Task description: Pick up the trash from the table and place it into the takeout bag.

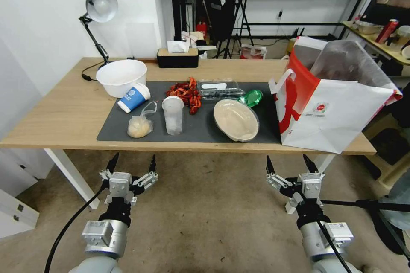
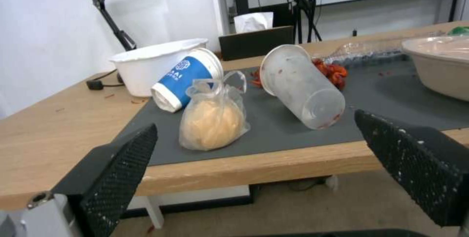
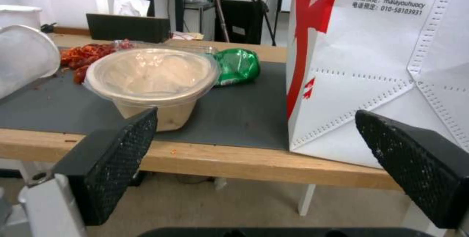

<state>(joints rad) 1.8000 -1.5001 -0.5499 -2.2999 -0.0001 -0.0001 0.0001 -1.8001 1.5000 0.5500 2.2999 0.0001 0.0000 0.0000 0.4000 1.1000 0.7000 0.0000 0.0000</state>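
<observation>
Both the left gripper and right gripper hover with fingers spread before the light-wood bench, near its trash-strewn grey mat and white-and-red paper takeout bag.

Beige bowl, green crushed can, cups on table, upright takeout bag beside

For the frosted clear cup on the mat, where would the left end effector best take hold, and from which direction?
Grip the frosted clear cup across its round wall, about mid-length, coming in level from the table's near edge. It lies on its side, so there is no rim to pinch from above. The open left end effector already faces it; the clear bag sits close beside, so stay clear of that side.
</observation>
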